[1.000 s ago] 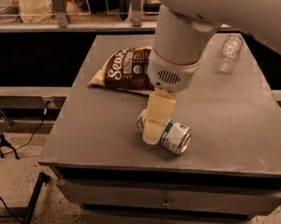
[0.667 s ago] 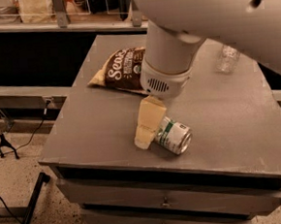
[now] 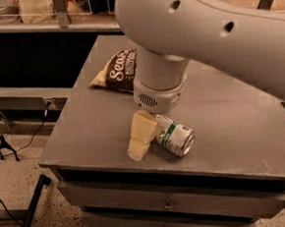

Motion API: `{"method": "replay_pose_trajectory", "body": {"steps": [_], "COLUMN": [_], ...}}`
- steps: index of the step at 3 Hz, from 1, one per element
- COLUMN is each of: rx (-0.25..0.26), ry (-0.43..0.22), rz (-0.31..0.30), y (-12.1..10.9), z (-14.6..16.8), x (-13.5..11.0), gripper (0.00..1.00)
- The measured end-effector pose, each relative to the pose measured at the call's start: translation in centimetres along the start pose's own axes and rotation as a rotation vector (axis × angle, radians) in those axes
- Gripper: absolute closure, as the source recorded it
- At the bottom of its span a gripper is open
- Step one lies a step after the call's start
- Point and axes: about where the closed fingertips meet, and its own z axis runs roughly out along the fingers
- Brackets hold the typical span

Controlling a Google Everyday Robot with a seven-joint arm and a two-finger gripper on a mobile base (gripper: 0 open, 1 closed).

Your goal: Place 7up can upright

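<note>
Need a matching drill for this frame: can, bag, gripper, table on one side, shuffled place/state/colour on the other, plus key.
Things:
1. can
2. chip bag
3. gripper
4. table

Descriptions:
A. brown, lying flat toward the back of the top
B. grey
C. on its side near the front edge, not upright
D. pointing down, close beside the can

Pairs: 1-C, 2-A, 3-D, 4-B
</note>
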Motion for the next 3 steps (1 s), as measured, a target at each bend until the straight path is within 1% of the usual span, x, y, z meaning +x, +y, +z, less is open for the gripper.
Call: {"method": "replay_pose_trajectory", "body": {"steps": [1,2,3], "rx": [0.012,0.018,0.021], "ry": [0.015,0.014,0.011], "rz": [0.015,0.020,0.019], "y": [-0.2,-0.8,-0.7], "z": [2.2,3.5,3.3], "x": [0.0,-0.1,-0.1], "gripper": [0.00,0.00,0.18]}}
